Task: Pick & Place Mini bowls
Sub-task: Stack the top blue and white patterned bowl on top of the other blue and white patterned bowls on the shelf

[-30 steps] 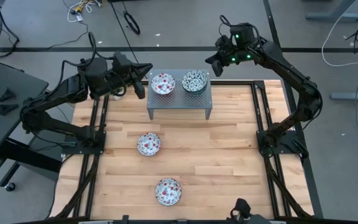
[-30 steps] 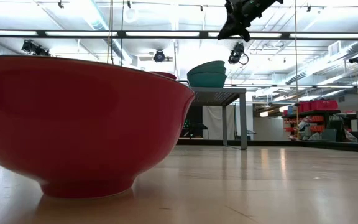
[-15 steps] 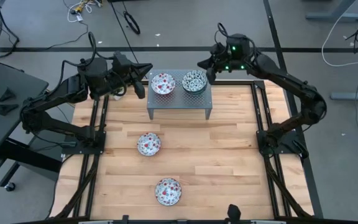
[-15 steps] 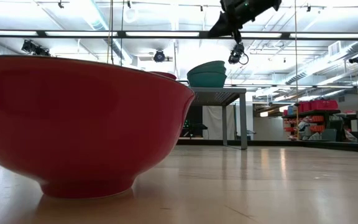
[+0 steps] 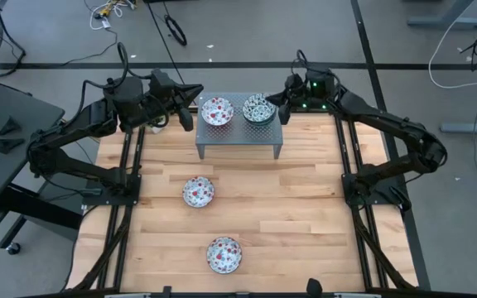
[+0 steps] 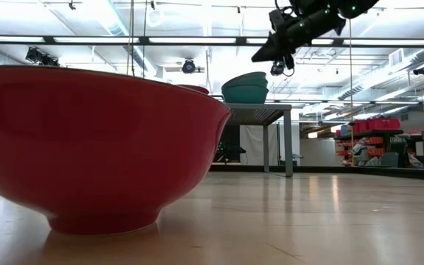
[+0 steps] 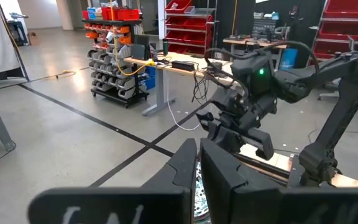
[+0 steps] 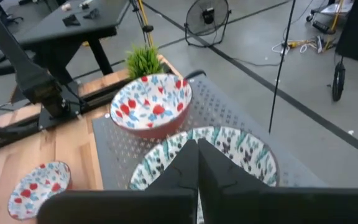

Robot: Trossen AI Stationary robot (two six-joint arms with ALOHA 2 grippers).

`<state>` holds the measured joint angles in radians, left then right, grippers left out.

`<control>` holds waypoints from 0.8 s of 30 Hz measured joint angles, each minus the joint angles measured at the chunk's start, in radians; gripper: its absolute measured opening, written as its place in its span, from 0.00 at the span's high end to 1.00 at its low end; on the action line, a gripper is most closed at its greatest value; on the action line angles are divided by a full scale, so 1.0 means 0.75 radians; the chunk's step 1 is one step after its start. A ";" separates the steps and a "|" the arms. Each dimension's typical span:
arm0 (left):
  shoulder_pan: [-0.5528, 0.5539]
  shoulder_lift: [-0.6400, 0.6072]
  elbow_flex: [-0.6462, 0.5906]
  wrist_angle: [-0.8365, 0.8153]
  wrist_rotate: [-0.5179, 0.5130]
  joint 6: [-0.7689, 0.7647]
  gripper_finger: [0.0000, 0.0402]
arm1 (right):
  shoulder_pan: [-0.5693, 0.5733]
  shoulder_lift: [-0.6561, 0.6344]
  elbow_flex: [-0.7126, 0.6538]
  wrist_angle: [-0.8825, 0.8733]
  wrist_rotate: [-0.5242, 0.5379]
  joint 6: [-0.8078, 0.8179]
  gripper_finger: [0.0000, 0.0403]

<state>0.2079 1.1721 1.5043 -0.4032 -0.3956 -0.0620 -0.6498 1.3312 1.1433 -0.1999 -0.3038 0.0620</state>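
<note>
Risk — right gripper [image 5: 275, 103], jaws closed and empty, beside green bowl [image 5: 259, 108] on stand [image 5: 238, 136] at far edge; a nudge could topple it; left gripper [image 5: 190, 106] closed, waiting.

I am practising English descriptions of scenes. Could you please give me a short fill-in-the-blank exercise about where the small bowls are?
1. The grey stand carries ____ bowl positions.
2. The right gripper hovers beside the ____ bowl on the stand.
3. Two reddish bowls sit on the wooden ____.

Missing words: two; green; table
</note>
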 joint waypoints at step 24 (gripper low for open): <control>0.000 0.000 0.000 0.000 0.000 -0.007 0.93 | 0.005 0.001 -0.029 -0.148 0.071 -0.169 1.00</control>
<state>0.2078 1.1721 1.5043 -0.4034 -0.3954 -0.0675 -0.6464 1.3315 1.1217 -0.3107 -0.2503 -0.0650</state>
